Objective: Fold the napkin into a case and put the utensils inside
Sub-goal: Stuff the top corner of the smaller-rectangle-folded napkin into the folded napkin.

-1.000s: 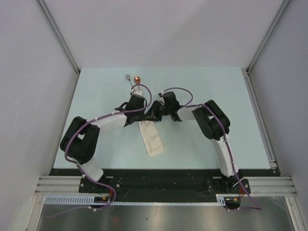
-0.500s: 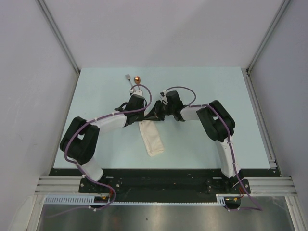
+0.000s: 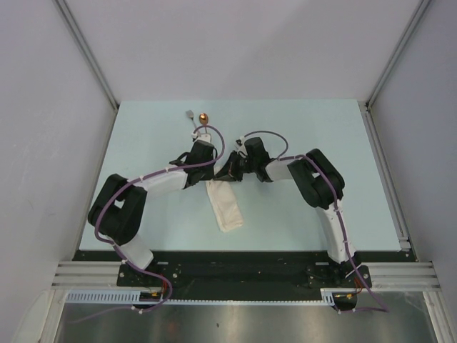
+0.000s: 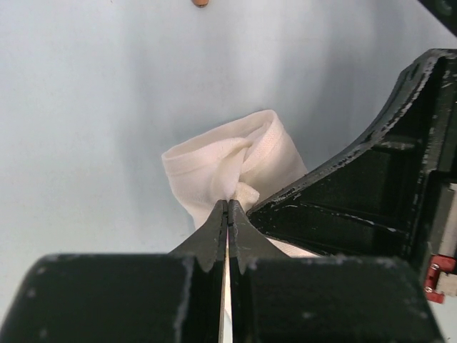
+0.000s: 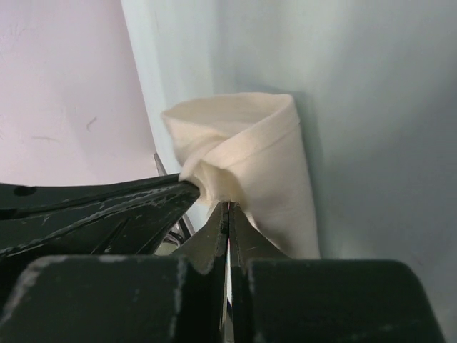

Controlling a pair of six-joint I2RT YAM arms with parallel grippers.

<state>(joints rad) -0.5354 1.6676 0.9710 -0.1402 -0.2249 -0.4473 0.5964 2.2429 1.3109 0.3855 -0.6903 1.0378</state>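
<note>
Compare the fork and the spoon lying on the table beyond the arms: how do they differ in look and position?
The fork has a dull grey, squarish head; the spoon has a round, shiny copper-orange bowl. In the top view the fork's head lies left of the spoon's bowl. Shared: both are small, and both lie on the table outside the folded napkin.
</note>
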